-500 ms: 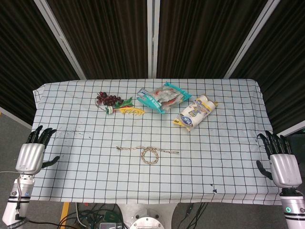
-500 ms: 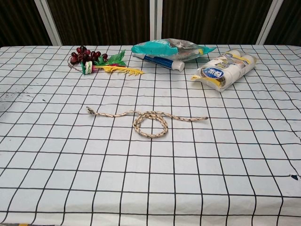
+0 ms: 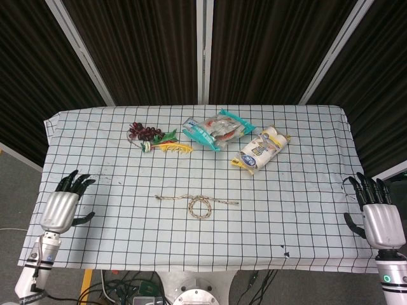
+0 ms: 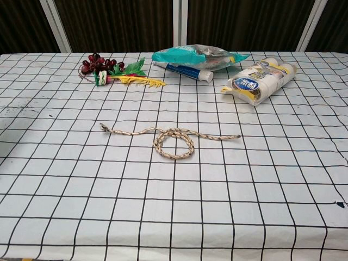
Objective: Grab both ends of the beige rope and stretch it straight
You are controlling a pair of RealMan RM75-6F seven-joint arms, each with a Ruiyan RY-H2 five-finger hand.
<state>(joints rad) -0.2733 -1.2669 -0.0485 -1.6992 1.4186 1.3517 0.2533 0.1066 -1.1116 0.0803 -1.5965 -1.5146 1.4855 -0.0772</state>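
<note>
The beige rope (image 3: 198, 203) lies near the middle of the checked table, with a loop (image 4: 174, 143) in its centre and one loose end to each side. In the head view my left hand (image 3: 62, 206) hovers over the table's left edge, fingers spread, holding nothing. My right hand (image 3: 379, 219) sits off the right edge, also with fingers apart and nothing in it. Both hands are far from the rope's ends. Neither hand shows in the chest view.
At the back of the table lie a bunch of dark grapes with green and yellow leaves (image 3: 156, 138), a teal plastic bag (image 3: 215, 129) and a pack of white rolls (image 3: 261, 148). The checked cloth (image 3: 305, 222) hangs over the table's edges.
My left hand has moved right and slightly down, in over the table's left edge. My right hand has barely moved. The rope has not moved.
</note>
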